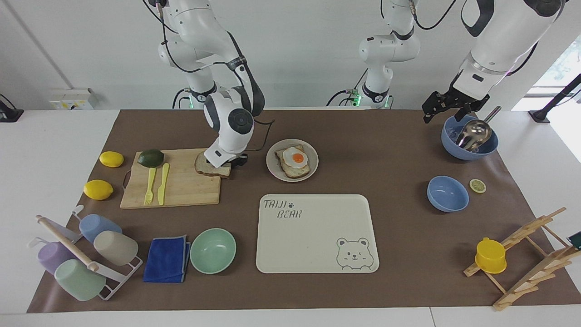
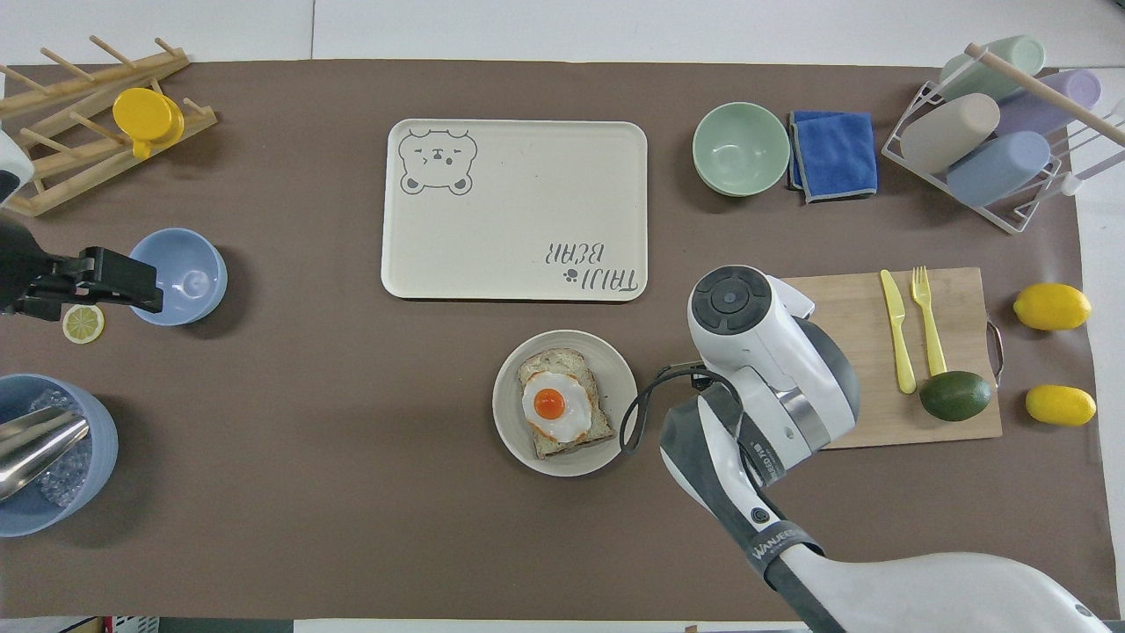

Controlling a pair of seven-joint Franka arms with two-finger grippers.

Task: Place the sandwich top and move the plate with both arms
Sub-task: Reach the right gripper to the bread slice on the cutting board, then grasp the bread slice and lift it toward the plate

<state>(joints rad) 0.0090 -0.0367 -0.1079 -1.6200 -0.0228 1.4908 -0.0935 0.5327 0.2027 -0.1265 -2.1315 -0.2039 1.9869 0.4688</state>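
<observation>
Right end effector (image 1: pixel 225 164) down on sandwich top (image 1: pixel 209 169) at cutting board (image 1: pixel 181 188) edge; finger state cannot be told. Plate (image 1: pixel 272 170) just beside it. Left end effector (image 1: pixel 442 108) waits, fingers apart, over blue bowl (image 1: pixel 454 147).
</observation>
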